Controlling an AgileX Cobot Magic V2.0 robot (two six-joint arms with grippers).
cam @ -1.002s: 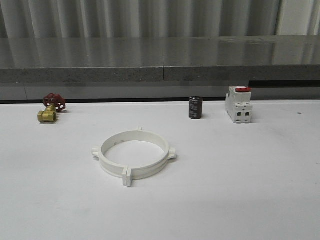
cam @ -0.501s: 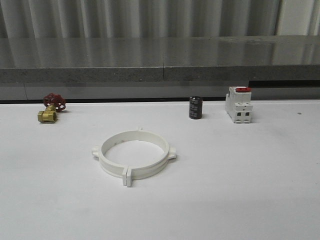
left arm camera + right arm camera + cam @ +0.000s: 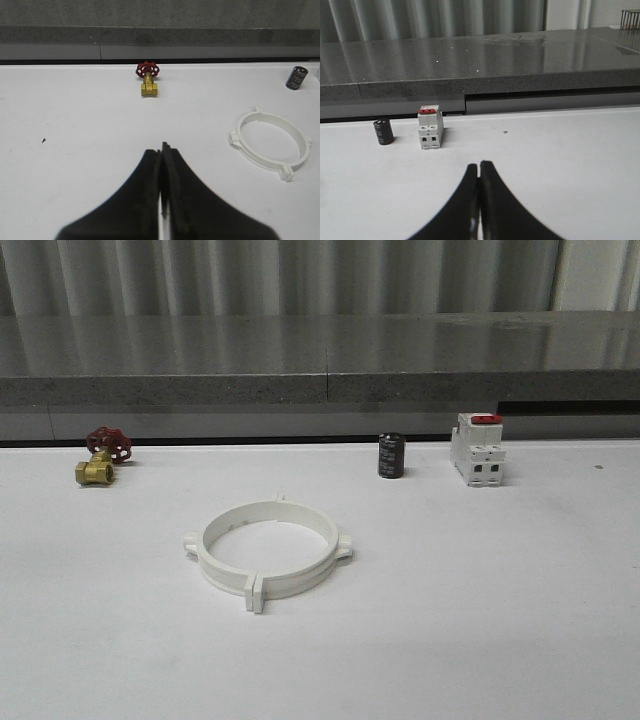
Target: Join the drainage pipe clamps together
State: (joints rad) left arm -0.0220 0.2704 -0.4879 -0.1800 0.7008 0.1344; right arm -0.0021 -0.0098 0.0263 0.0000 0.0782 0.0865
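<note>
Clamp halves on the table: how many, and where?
2. Both drainage pipe clamps sit mid-table, joined into one ring: one half toward the brass valve, the other toward the breaker.

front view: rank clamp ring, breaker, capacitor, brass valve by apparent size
1. clamp ring, largest, though nearest the camera
2. breaker
3. brass valve
4. capacitor, smallest.

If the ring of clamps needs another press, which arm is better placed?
Probably the left. Its closed gripper has the drainage pipe clamps in view on the table; the right gripper, also closed, faces the breaker and capacitor instead.
</note>
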